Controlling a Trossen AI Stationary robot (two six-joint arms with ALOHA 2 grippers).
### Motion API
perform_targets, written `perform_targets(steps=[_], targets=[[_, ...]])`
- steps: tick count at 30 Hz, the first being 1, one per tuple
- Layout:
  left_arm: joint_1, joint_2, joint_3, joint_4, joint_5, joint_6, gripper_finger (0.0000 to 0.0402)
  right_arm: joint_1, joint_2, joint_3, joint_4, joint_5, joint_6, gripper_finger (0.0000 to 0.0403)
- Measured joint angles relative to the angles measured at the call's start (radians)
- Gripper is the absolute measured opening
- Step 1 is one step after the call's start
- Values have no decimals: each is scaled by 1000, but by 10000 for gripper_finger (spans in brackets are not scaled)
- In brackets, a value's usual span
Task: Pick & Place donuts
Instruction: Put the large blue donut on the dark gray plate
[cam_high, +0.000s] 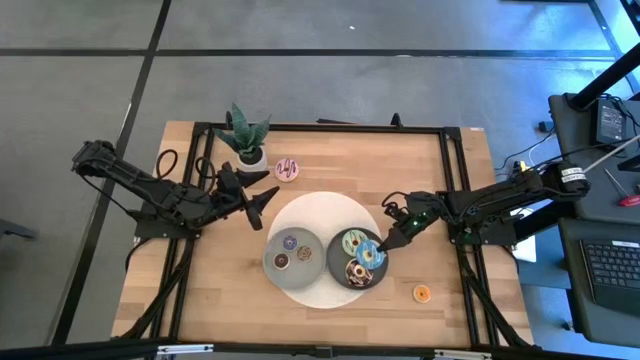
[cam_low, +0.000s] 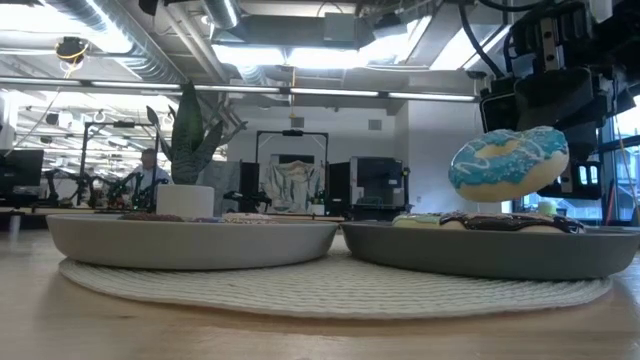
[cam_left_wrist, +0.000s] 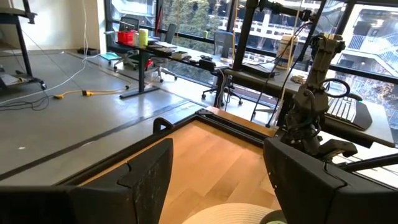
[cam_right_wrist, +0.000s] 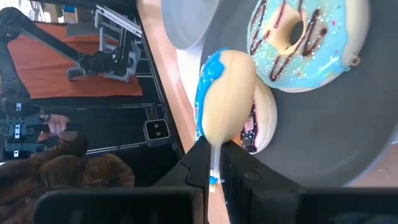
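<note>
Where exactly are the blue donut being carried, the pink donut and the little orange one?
blue donut (cam_low: 508, 160), low view, on its blue icing.
pink donut (cam_high: 287, 168), high view, on its pink top.
orange donut (cam_high: 421, 293), high view, on its ring.

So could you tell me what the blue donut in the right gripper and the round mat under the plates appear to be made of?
The blue donut looks like smooth moulded plastic with a faint sheen and painted icing. The round mat looks woven, probably cotton cord or fibre: matte cream with a ribbed texture.

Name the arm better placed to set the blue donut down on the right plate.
Right. Its end effector already grips the blue donut just above the right plate; the left end effector is open, beside the mat.
</note>
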Motion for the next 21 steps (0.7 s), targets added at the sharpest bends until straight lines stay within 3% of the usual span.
perform_targets(steps=[9,21], targets=[[0,0,0,0,0,0,246,5,0,0,1,3,-3,32],[19,0,0,0,-27,1,245,41,76,1,0,81,-30,32]])
